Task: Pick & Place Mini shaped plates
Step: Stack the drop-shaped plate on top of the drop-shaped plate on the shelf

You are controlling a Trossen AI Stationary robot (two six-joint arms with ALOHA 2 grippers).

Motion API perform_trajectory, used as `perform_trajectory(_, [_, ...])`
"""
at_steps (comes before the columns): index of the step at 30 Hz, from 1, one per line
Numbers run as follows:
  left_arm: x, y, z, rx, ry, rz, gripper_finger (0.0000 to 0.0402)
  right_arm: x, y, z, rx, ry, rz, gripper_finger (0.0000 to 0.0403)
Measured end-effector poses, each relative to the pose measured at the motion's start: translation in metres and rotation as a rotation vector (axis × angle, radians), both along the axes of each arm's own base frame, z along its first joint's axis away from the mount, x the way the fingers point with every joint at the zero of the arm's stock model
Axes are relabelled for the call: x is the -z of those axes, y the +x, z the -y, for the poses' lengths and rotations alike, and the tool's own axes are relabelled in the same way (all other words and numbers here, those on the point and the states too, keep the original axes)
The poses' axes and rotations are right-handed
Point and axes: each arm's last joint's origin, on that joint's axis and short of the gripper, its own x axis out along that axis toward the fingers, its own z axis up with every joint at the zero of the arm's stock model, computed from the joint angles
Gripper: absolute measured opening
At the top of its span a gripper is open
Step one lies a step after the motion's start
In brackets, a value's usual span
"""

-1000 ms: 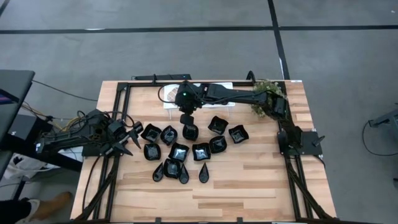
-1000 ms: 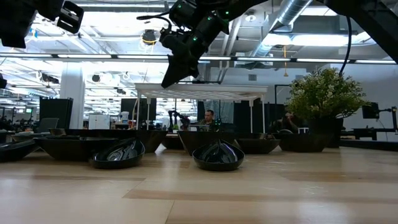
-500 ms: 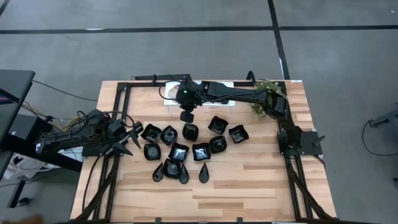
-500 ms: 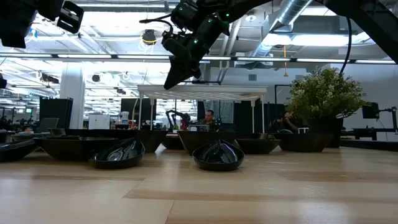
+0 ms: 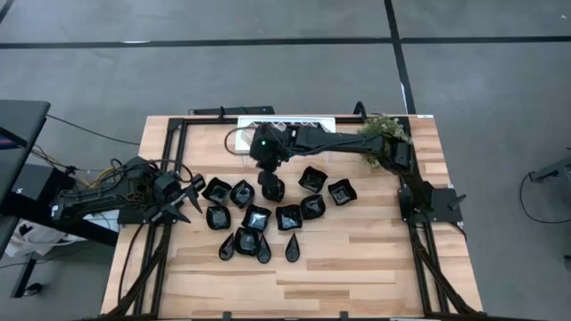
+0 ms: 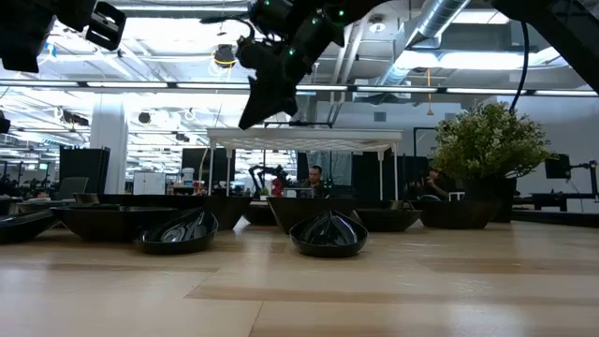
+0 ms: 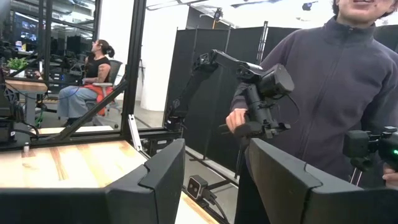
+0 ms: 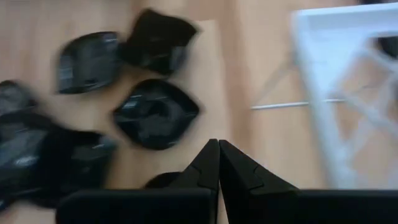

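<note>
Several mini shaped plates, glossy black, lie in a cluster on the wooden table; the low view shows two nearest ones resting on their bases. My right gripper hangs shut and empty above the far side of the cluster, slanting down, near a leaf-shaped plate. In the low view it is well above the table. My left gripper waits open at the table's left edge, holding nothing.
A white lattice tray stands on legs at the far edge, just beyond my right gripper. A green plant is at the far right corner. A person stands beyond the table. Bare wood lies toward the near edge.
My right gripper, still shut, has swung a little toward the table's near-left, away from the white tray and over the plates. The plates have kept still.
</note>
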Motion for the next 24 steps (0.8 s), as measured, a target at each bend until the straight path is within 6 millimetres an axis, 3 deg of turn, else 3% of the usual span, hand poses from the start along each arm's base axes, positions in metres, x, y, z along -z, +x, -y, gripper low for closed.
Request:
perform_trajectory(5, [0.0,0.0,0.0,0.0,0.0,0.0,0.0182,-0.01,-0.005,-0.036,-0.054,0.025,-0.033,0.0])
perform_trajectory(16, [0.001,0.001,0.0,0.006,-0.002,-0.01,0.0182,-0.056,-0.05,-0.111,-0.061,0.148,-0.128,0.0])
perform_trajectory(24, [0.001,0.001,0.0,0.01,-0.013,-0.023,0.0182,-0.053,-0.082,-0.163,0.024,0.209,-0.369,0.0])
